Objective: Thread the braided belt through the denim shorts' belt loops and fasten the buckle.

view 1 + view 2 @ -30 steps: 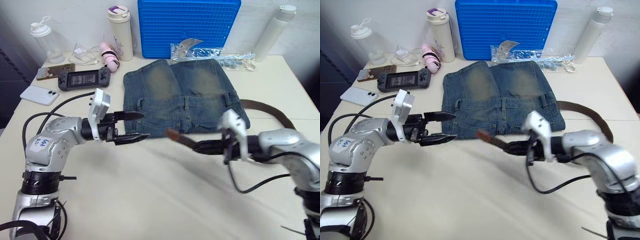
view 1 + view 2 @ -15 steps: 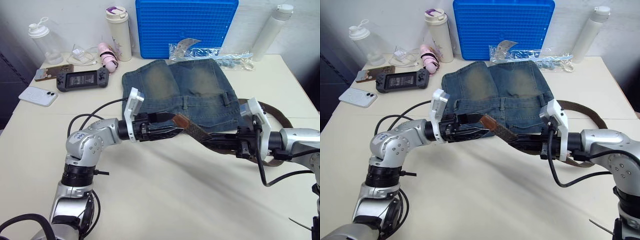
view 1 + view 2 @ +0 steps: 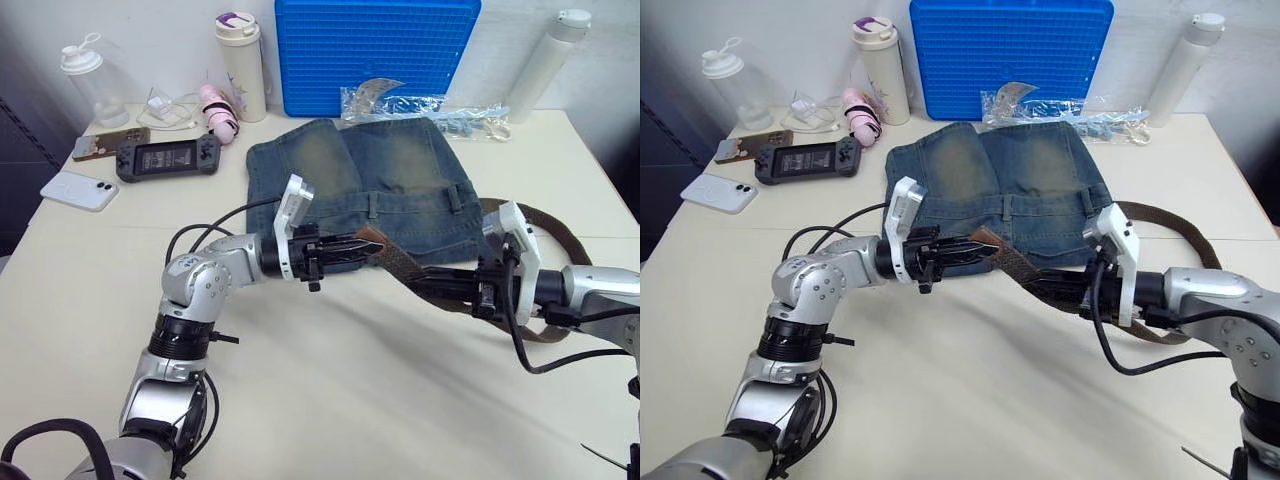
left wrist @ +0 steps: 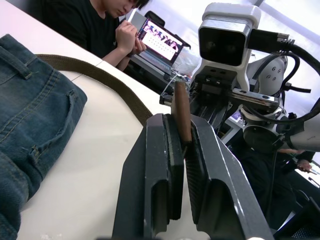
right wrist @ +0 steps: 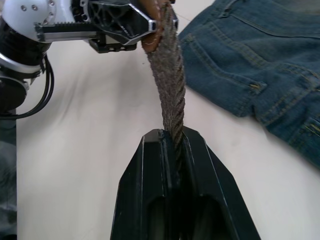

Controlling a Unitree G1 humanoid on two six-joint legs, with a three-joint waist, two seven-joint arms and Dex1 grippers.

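Note:
The denim shorts lie flat at the table's middle back, waistband toward me, with belt loops along it. The braided belt hangs in the air in front of the waistband, stretched between both grippers. My left gripper is shut on the belt's brown tip. My right gripper is shut on the strap a little further along. Beyond it the belt curls over the table at the right and back toward the shorts' right edge. The buckle is out of view.
A blue grid board leans against the wall behind the shorts. A plastic bag lies before it. Bottles, a game console and phones crowd the back left. A white bottle stands back right. A person sits beyond the table.
My left arm swung from the shorts' left edge to the middle, met the belt's tip and shut on it. The right gripper rose a little, holding the strap.

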